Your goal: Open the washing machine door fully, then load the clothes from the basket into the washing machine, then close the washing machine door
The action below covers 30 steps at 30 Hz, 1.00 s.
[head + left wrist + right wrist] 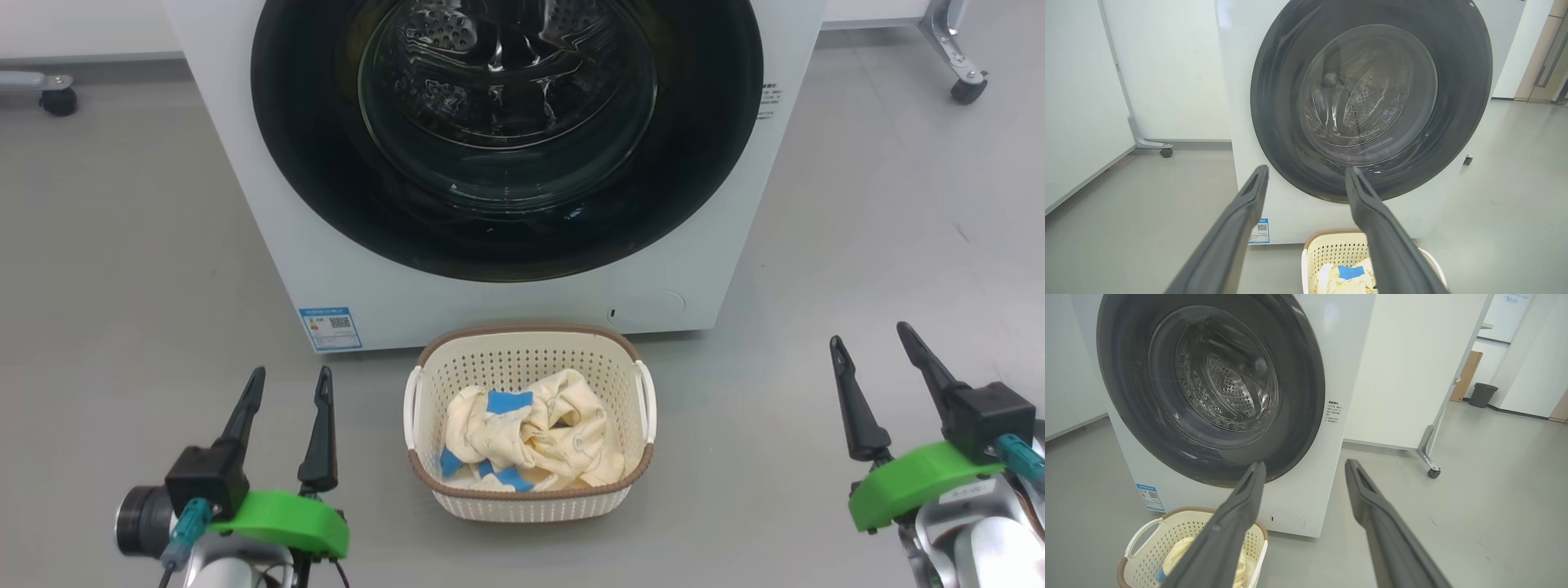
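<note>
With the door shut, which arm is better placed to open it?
Left, tentatively. The left hand, open, sits in front of the washing machine door, within its width; the right hand, also open, is out past the washing machine's right side. I cannot tell which edge opens.

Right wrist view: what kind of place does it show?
Probably a lab or office test space, not a home: the washing machine stands on bare grey floor, beside a white partition on castors.

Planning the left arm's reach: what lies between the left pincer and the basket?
Bare grey floor, nothing else. The head view shows the open left pincer apart from the basket, with that stretch of floor between them.
</note>
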{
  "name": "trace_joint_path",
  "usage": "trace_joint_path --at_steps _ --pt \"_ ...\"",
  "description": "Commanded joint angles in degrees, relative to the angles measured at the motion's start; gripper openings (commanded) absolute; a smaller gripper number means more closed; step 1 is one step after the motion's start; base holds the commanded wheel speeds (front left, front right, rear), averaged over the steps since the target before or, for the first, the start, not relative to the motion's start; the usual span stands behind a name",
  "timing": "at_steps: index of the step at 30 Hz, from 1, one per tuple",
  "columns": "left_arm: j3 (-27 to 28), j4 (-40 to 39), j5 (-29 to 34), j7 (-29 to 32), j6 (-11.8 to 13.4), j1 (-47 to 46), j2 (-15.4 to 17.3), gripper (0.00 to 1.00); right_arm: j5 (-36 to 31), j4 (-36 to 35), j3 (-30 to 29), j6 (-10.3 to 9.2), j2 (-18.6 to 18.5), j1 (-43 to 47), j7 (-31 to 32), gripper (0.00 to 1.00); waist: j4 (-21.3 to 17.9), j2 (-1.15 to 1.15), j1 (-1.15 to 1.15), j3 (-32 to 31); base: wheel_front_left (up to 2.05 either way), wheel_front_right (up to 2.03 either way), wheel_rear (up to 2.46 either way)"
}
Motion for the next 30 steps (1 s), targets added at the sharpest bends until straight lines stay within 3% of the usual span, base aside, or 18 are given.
trace_joint_path --at_steps 1,14,30 --pt "1.7 -1.5 0.0 -0.8 0.0 -3.0 1.3 1.0 -0.2 -1.9 1.1 0.1 -0.4 -3.2 -0.5 1.0 0.0 0.0 0.0 0.0 0.0 0.0 0.0" --pt "1.2 -1.6 0.1 -0.8 0.2 -3.2 1.5 1.0 -0.1 -2.0 0.9 0.1 -0.5 -3.5 -0.4 1.0 -0.5 0.0 0.0 0.3 0.33 0.33 -0.65" --pt "1.4 -0.8 -1.0 -0.8 0.5 -3.8 1.5 1.0 -0.1 -2.0 0.5 0.1 -0.4 -3.6 -0.6 1.0 -1.0 0.0 0.0 0.4 1.16 1.16 -2.33"
